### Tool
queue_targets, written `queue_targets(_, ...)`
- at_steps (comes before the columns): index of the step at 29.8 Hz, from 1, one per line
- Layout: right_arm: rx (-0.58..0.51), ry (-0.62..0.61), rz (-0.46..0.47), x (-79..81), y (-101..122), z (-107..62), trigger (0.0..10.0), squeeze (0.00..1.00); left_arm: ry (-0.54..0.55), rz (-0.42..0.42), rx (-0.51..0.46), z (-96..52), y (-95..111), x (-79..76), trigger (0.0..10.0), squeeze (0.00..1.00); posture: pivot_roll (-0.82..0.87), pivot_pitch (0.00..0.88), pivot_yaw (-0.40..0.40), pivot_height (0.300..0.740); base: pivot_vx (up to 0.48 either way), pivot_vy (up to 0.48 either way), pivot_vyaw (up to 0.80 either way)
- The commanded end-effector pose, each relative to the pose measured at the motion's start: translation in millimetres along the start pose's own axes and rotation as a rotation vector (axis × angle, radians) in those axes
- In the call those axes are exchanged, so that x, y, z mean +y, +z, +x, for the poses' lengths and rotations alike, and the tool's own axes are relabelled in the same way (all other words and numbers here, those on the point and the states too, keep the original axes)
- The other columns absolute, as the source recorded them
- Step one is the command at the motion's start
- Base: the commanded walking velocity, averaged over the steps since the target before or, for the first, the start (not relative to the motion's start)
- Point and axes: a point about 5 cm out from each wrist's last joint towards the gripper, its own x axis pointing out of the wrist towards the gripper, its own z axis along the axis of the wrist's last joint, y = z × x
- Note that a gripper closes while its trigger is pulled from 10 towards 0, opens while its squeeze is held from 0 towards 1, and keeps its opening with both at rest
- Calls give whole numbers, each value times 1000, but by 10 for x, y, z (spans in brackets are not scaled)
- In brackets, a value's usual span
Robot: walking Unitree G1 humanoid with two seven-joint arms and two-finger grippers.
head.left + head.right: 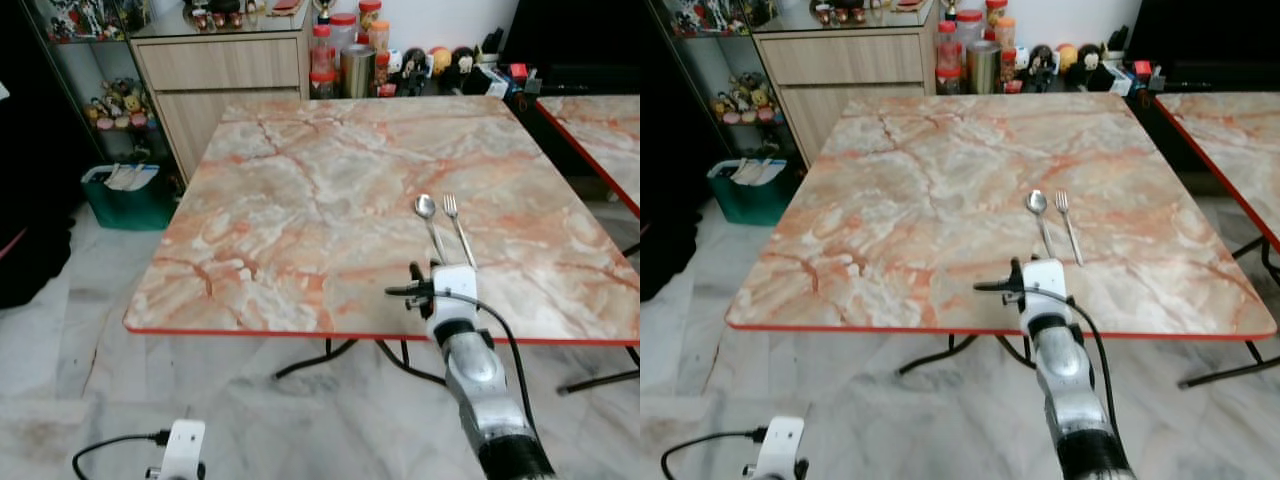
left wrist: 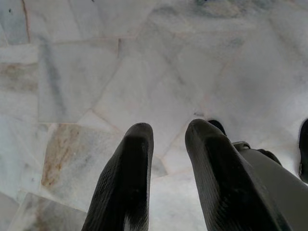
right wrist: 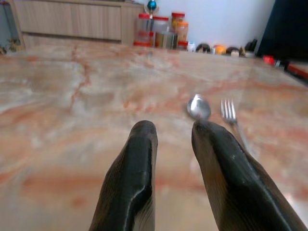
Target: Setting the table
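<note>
Even, bright daylight is filling both eye views, and the table (image 1: pixel 330 200) is showing a soft pale sheen across its middle with no hard glare. The dark corner at far left is staying underexposed. Straight edges are bowing slightly toward the frame borders. A faint shadow is lying under the table on the floor (image 1: pixel 90 400). In the right wrist view the fingers (image 3: pixel 139 183) are looking soft, and the spoon (image 3: pixel 198 107) and far jars are blurring. The left wrist view is rendering the floor tiles evenly lit, fingers (image 2: pixel 130 187) dark and slightly blurred.
</note>
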Motion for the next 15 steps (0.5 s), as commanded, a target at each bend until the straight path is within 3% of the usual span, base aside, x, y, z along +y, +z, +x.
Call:
queue_targets(1,18,8,-27,58,42,80,10000,0,10,-7,-3,8,33,19,10000,0,-85,0,60,740,0,0,0)
queue_targets(4,7,27,-21,137,96,139,10000,0,12,-7,-6,13,54,25,10000,0,-76,0,54,740,0,0,0)
queue_targets(9,54,-18,52,168,26,149,10000,0,26,-21,4,9,29,57,10000,0,-53,0,42,740,0,0,-730)
queue_targets(15,47,-9,86,307,6,120,10000,0,20,-11,30,-11,-66,60,10000,0,-64,0,53,740,0,0,0)
